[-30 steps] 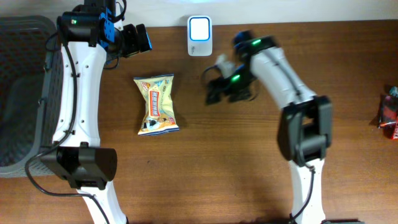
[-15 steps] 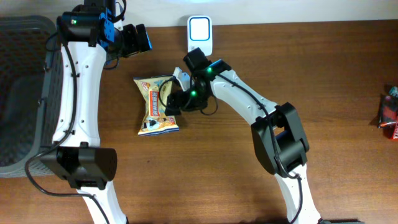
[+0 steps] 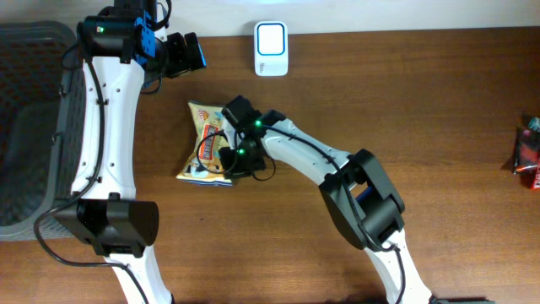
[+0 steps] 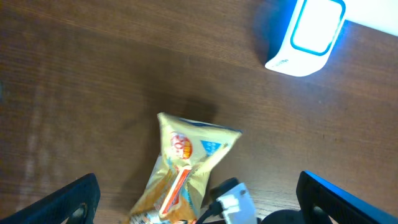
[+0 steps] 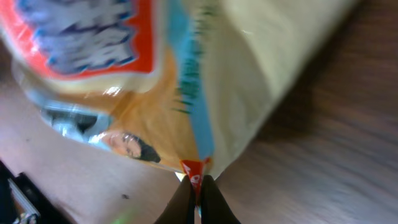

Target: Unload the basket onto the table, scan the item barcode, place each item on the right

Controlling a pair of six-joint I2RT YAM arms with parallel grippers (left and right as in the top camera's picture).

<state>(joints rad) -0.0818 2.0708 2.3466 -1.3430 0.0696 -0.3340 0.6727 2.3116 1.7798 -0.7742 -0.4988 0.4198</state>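
Right tool (image 5: 194, 186) clenched on snack bag (image 3: 205, 135) corner, print blurred up close; left tool (image 3: 191, 53) released, fingertips in view.

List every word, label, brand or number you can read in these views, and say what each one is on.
Nothing can be read for certain.
Bag: red logo with pale lettering and a blue patch, too blurred to read, even close up in the right wrist view.
Scanner: no text shows.
Red packet at the table's right edge: too small to read.
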